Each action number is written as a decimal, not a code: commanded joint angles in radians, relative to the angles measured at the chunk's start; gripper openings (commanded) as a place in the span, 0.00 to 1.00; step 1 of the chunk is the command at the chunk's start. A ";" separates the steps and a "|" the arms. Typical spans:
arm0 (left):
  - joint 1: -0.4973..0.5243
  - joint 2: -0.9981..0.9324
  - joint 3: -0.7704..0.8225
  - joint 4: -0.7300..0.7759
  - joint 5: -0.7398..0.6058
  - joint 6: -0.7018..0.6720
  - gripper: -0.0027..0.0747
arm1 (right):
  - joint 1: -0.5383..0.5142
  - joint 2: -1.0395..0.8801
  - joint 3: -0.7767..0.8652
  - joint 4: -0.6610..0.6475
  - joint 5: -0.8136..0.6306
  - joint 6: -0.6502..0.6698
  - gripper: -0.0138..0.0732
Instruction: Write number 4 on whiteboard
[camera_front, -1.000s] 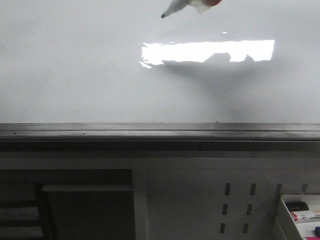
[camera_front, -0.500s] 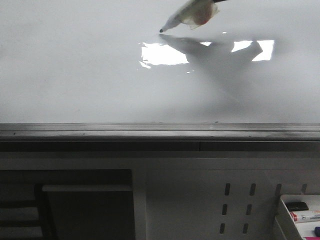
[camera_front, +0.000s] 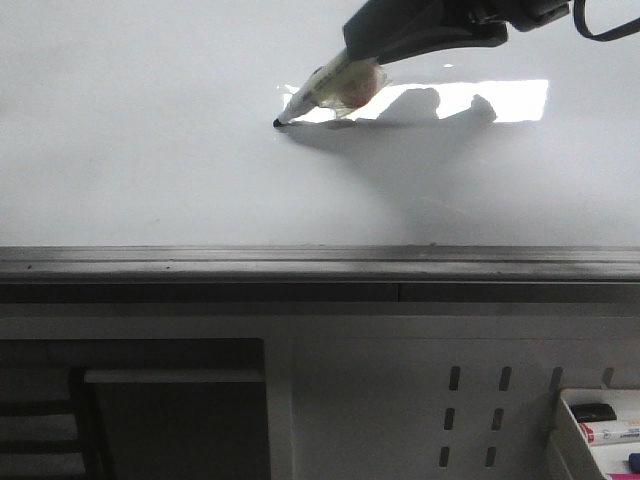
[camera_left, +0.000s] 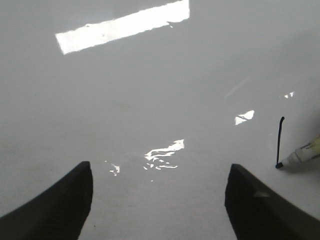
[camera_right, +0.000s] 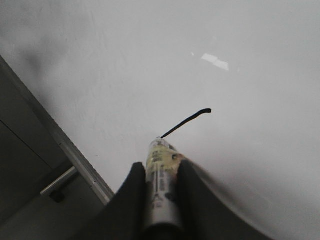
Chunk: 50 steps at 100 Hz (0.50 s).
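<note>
One thin black stroke (camera_right: 186, 121) of the number 4 on the whiteboard (camera_front: 150, 150), short and nearly straight, hooked slightly at its far end; clear in both wrist views (camera_left: 279, 141), hidden behind the pen in the front view. Tip of a marker (camera_front: 320, 90) touching the board at the stroke's near end, just at the left edge of the bright rectangular glare (camera_front: 500, 98), in the upper middle of the board as seen from the front. Marker tilted, pale barrel with a yellowish label, dark nib down, its shadow lying on the board to the right.

Right tool (camera_right: 161, 192) pinching the marker's barrel, a dark finger on either side, reaching in from the upper right of the front view (camera_front: 425, 35) with a black cable looping behind it. Left tool (camera_left: 157, 200) spread wide, holding nothing, hovering over bare board with the marker tip and stroke just beside its finger (camera_left: 260, 210); not seen in the front view.

Grey metal ledge (camera_front: 320, 262) along the board's near edge. Below it, a grey perforated panel (camera_front: 470, 415) with dark slots. At the lower right corner, a white tray (camera_front: 570, 430) holding markers (camera_front: 610, 432) and a small dark object (camera_front: 595, 411).
</note>
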<state>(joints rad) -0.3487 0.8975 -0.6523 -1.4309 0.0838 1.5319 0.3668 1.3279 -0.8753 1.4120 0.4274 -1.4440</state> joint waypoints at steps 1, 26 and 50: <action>0.003 -0.016 -0.028 -0.017 0.000 -0.007 0.70 | 0.000 -0.034 -0.028 -0.048 -0.063 0.075 0.10; 0.003 -0.016 -0.028 -0.017 0.000 -0.007 0.70 | -0.017 -0.120 -0.024 -0.332 -0.111 0.361 0.10; 0.003 -0.016 -0.028 -0.017 0.012 -0.007 0.70 | -0.136 -0.183 -0.024 -0.555 0.060 0.602 0.10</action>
<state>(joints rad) -0.3487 0.8975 -0.6523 -1.4309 0.0896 1.5319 0.2703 1.1884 -0.8753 0.8982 0.4543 -0.8905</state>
